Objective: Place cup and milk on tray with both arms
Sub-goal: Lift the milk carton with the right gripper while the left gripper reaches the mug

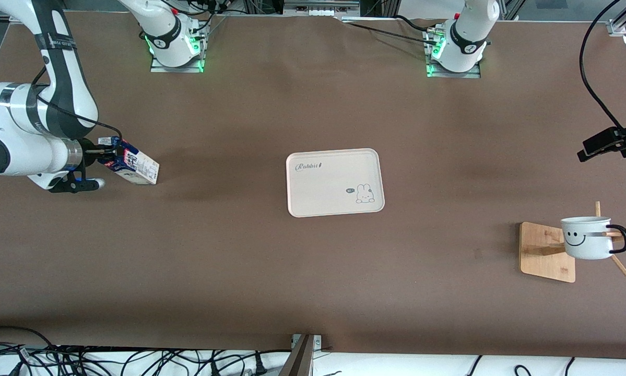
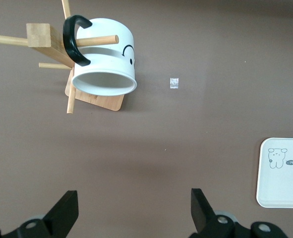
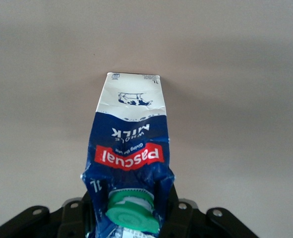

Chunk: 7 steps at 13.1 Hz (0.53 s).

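Right claw (image 1: 102, 152) clamps the tilted blue-and-white gable-top milk carton (image 1: 133, 166) at its top, carton base on the brown bench (image 1: 313, 271).
Thin card dents, so squeeze gently; left claw (image 2: 131, 208) hangs wide open, empty, near the white smiley mug (image 2: 105, 59) on its wooden stand (image 2: 47, 42).

Blue-and-white milk (image 3: 129, 148) with green cap, white smiley cup (image 1: 586, 238), cream tray (image 1: 323, 188) on brown table (image 1: 313, 271).
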### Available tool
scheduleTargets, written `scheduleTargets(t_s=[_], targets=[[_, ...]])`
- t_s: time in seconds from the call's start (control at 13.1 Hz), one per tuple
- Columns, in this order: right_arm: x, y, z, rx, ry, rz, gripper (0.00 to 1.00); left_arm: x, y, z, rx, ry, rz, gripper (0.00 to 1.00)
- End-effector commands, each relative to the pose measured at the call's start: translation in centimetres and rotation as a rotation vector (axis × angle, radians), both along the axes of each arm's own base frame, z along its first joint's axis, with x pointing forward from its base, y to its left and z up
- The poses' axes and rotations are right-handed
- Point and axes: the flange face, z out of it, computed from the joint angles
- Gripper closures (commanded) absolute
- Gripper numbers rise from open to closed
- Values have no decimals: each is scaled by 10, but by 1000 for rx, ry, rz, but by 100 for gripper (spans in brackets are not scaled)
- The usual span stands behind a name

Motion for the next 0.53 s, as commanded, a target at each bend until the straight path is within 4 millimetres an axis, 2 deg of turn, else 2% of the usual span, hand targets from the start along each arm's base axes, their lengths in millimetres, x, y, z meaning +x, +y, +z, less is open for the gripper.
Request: scheduleTargets(t_s=[0.0, 0.23, 0.3, 0.46], targets=[[0, 4, 3, -13, -12, -59, 48, 6, -1, 5, -19, -17, -4, 0], [6, 12, 20, -39, -21, -104, 51, 8, 2, -3, -13, -3, -25, 0], [10, 12, 30, -40, -27, -102, 51, 9, -1, -3, -15, -4, -37, 0], [21, 12, 63, -36, -36, -93, 51, 12, -4, -3, -9, -21, -41, 0]])
